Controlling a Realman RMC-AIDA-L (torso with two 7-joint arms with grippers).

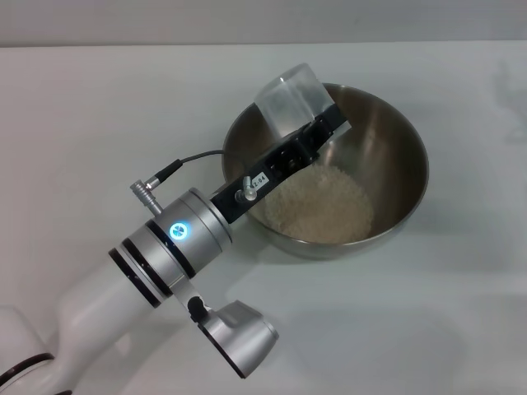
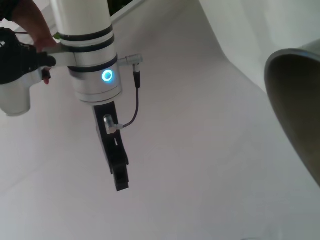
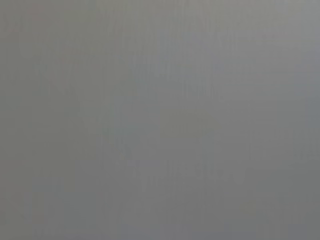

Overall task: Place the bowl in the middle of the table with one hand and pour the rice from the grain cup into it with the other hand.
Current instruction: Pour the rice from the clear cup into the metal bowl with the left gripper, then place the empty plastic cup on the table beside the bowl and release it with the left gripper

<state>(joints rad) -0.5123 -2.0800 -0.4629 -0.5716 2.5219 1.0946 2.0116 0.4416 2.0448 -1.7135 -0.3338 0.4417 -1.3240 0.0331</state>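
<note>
The steel bowl (image 1: 399,156) stands on the white table (image 1: 107,107), right of its middle. A pale heap of rice (image 1: 321,206) lies in its bottom. My left gripper (image 1: 323,125) reaches in from the lower left and is shut on the frosted grain cup (image 1: 288,100). It holds the cup tipped over the bowl's far-left rim. No rice shows in the cup. The left wrist view shows the bowl's rim (image 2: 295,100) and my right gripper (image 2: 120,181), which holds nothing and hangs over bare table away from the bowl. The right arm is out of the head view.
A black cable (image 1: 193,158) loops from the left wrist to the gripper body. The left wrist's camera housing (image 1: 240,336) hangs low above the table's front. White table surface lies around the bowl. The right wrist view is plain grey.
</note>
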